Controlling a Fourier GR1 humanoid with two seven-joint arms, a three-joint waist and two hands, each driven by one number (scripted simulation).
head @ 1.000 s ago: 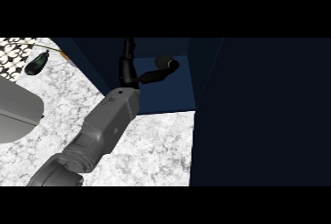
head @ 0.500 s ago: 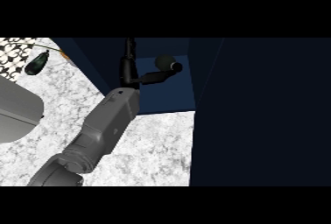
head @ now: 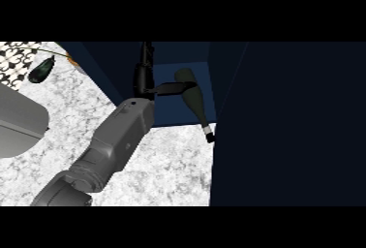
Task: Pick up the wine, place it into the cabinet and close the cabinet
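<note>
Your dark blue cabinet (head: 175, 54) stands open above the marble counter (head: 164, 164). The wine bottle (head: 191, 97) lies tilted in its opening, neck out over the counter. Your right hand (head: 145, 80) is still closed around the bottle.

wine bottle (head: 193, 99) tilted across cabinet (head: 172, 58) opening; open door (head: 286, 121) walls the right, marble counter (head: 164, 164) in front free
</note>
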